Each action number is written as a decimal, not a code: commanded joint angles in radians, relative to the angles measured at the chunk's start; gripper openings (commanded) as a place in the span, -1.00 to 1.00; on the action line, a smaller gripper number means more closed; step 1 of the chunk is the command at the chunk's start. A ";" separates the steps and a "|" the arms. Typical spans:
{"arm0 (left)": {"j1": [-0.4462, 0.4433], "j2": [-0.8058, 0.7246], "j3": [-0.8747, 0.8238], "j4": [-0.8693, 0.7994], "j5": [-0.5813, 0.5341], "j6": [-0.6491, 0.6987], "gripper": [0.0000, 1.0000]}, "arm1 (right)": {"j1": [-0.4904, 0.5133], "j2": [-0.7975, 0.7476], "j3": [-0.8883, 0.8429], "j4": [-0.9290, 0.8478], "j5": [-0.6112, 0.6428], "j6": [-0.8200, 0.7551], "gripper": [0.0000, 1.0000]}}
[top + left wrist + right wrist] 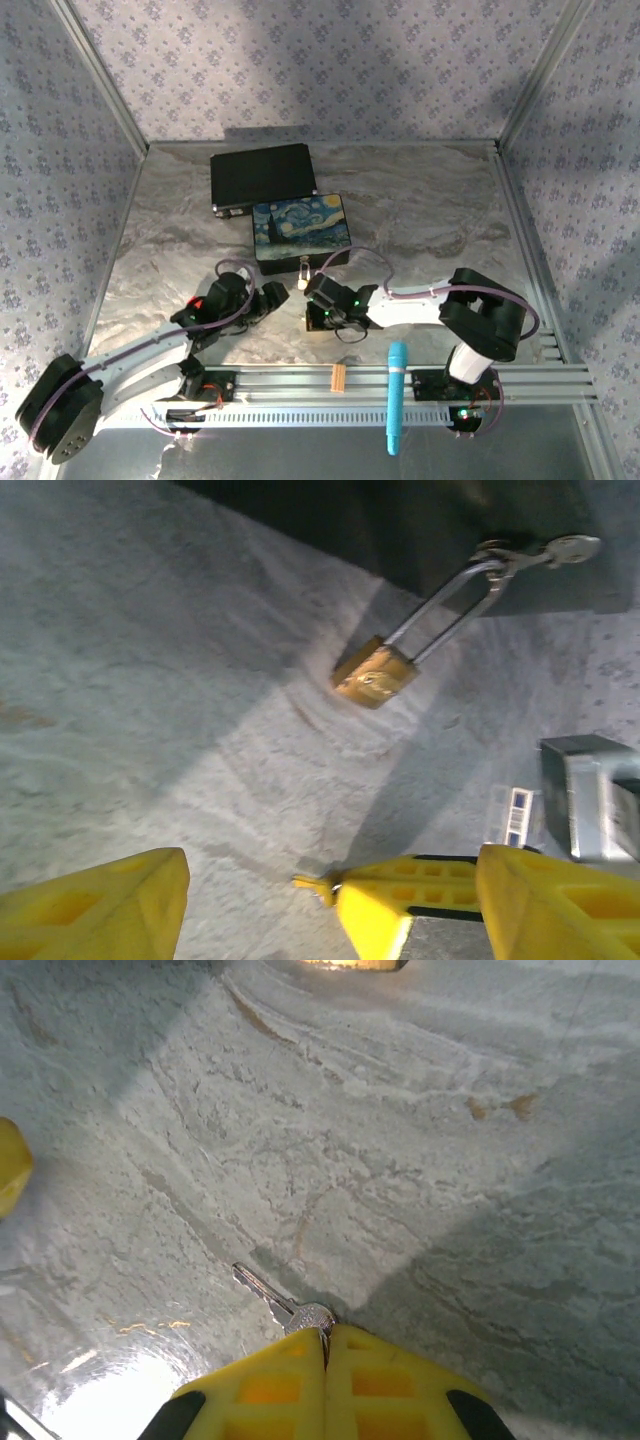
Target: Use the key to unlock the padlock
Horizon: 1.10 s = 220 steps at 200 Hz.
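Observation:
The brass padlock (pixel 375 673) hangs by its thin silver shackle (pixel 440 605) from the hasp on the front of the starry-night box (pixel 300 228), its body resting on the table. It is a tiny speck (pixel 303 270) in the top view. My right gripper (pixel 325 1338) is shut on the head of the silvery key (pixel 272 1298), whose blade points out over the table. It sits just below the padlock (pixel 313 291). My left gripper (pixel 330 865) is open, and its yellow fingers (pixel 110 905) are to the left of the right gripper's tip, a short way from the padlock.
A flat black box (pixel 262 175) lies behind the painted box. On the near rail lie a blue tool (pixel 397 395) and an orange-tan strip (pixel 339 377). Metal frame posts and patterned walls close in the marbled table (pixel 430 215).

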<state>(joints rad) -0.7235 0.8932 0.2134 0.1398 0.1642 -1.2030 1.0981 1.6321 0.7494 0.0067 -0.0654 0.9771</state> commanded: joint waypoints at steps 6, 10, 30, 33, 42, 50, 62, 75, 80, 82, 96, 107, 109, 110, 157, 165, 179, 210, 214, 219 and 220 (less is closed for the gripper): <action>-0.041 0.011 -0.003 0.193 -0.092 -0.085 0.44 | -0.039 -0.025 -0.033 0.133 -0.067 0.031 -1.00; -0.044 0.016 -0.005 0.205 -0.091 -0.091 0.43 | -0.042 -0.028 -0.033 0.133 -0.068 0.028 -1.00; -0.055 0.038 -0.009 0.242 -0.095 -0.116 0.39 | -0.049 -0.048 -0.039 0.157 -0.072 0.031 -1.00; -0.058 0.041 -0.009 0.243 -0.094 -0.118 0.37 | -0.050 -0.053 -0.043 0.167 -0.074 0.035 -1.00; -0.062 0.045 -0.007 0.240 -0.095 -0.118 0.33 | -0.061 -0.066 -0.062 0.207 -0.084 0.054 -1.00; -0.066 0.048 -0.003 0.231 -0.097 -0.122 0.31 | -0.070 -0.082 -0.079 0.235 -0.088 0.069 -1.00; -0.077 0.051 -0.005 0.227 -0.111 -0.132 0.30 | -0.075 -0.111 -0.091 0.243 -0.071 0.071 -1.00; -0.097 0.059 -0.003 0.228 -0.131 -0.141 0.28 | -0.076 -0.136 -0.083 0.225 -0.059 0.059 -1.00; -0.105 0.065 -0.002 0.233 -0.139 -0.142 0.27 | -0.077 -0.143 -0.080 0.220 -0.057 0.055 -1.00; -0.107 0.067 -0.001 0.233 -0.140 -0.142 0.27 | -0.077 -0.144 -0.079 0.220 -0.057 0.053 -1.00; -0.117 0.082 0.001 0.256 -0.145 -0.149 0.14 | -0.077 -0.158 -0.073 0.223 -0.059 0.052 -1.00; -0.126 0.094 -0.008 0.304 -0.153 -0.158 0.03 | -0.077 -0.165 -0.073 0.234 -0.060 0.055 -1.00; -0.128 0.095 -0.009 0.310 -0.156 -0.161 -0.01 | -0.077 -0.167 -0.073 0.235 -0.060 0.055 -1.00; -0.130 0.096 -0.009 0.315 -0.157 -0.162 -0.03 | -0.078 -0.167 -0.073 0.236 -0.060 0.055 -1.00; -0.143 0.076 0.005 0.300 -0.189 -0.165 -0.79 | -0.079 -0.216 -0.088 0.241 -0.039 0.063 -1.00; -0.143 0.075 0.005 0.300 -0.187 -0.165 -0.79 | -0.079 -0.219 -0.089 0.243 -0.044 0.062 -1.00; -0.145 0.076 0.003 0.302 -0.181 -0.167 -0.82 | -0.080 -0.220 -0.088 0.246 -0.049 0.061 -1.00; -0.148 0.086 0.011 0.306 -0.166 -0.162 -1.00 | -0.088 -0.204 -0.077 0.259 -0.104 0.026 -0.91; -0.149 0.087 0.011 0.307 -0.167 -0.156 -1.00 | -0.094 -0.204 -0.076 0.262 -0.127 0.009 -0.76; -0.148 0.083 0.014 0.303 -0.164 -0.141 -1.00 | -0.106 -0.208 -0.072 0.258 -0.153 -0.015 -0.52; -0.149 0.081 0.015 0.302 -0.164 -0.137 -1.00 | -0.108 -0.209 -0.072 0.257 -0.157 -0.020 -0.46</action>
<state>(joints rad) -0.8646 0.9787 0.2066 0.4309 0.0029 -1.3712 1.0161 1.4376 0.6678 0.2401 -0.1387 1.0245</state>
